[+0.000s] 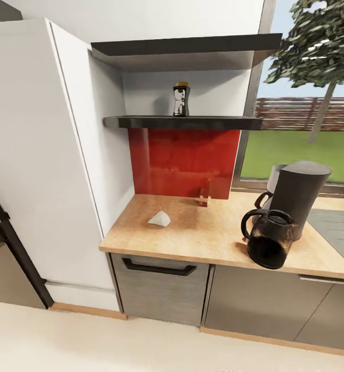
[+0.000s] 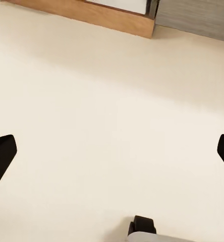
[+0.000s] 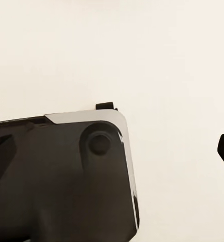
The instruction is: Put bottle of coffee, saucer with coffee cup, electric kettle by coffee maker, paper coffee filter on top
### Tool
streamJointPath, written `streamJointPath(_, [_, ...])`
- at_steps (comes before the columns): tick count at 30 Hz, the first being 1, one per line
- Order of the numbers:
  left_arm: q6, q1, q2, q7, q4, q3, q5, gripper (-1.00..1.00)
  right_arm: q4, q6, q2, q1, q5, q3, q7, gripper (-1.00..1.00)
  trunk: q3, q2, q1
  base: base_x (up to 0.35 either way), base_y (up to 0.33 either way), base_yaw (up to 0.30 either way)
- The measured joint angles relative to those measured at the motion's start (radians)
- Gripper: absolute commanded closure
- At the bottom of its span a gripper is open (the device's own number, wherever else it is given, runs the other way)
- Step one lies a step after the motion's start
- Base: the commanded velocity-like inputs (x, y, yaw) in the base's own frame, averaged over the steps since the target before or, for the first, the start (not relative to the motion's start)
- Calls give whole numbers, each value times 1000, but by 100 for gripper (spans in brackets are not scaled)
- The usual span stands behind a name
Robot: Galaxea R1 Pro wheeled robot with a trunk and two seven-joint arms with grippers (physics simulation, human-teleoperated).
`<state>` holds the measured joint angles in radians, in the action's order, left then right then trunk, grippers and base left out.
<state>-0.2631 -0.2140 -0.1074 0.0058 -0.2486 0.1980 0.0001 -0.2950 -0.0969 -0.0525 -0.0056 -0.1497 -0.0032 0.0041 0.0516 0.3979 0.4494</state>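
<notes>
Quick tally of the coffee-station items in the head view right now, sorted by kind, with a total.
Bottle of coffee, on the shelf: 1
Paper coffee filter, on the countertop: 1
Coffee maker, upright on the countertop: 1
Electric kettle, tipped with its opening toward the camera: 1
Total: 4

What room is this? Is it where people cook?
It looks like a kitchen. There is a wooden countertop with drawers under it, a dark coffee maker with a kettle lying beside it, and a bottle of coffee on a shelf above a red backsplash.
</notes>
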Motion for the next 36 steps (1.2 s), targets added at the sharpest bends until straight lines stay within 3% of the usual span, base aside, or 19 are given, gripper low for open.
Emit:
streamJointPath(9, [14,1,-2,3,10,-9,-25,-100,0,0,0,0,-2,0,0,-100,0,0,0,0,0,-266])
streamJointPath(19, [19,2,-8,4,161,-13,-32,-100,1,0,0,0,0,1,1,-100,0,0,0,0,0,-266])
streamJointPath(22, [42,3,-10,4,180,-14,-43,-100,1,0,0,0,0,1,1,-100,0,0,0,0,0,-266])
streamJointPath(28, [152,3,-12,7,190,-17,-97,-100,1,0,0,0,0,2,1,-100,0,0,0,0,0,-266])
streamJointPath(36, [174,13,-11,18,191,-17,-111,-100,1,0,1,0,0,2,0,-100,0,0,0,0,0,-256])
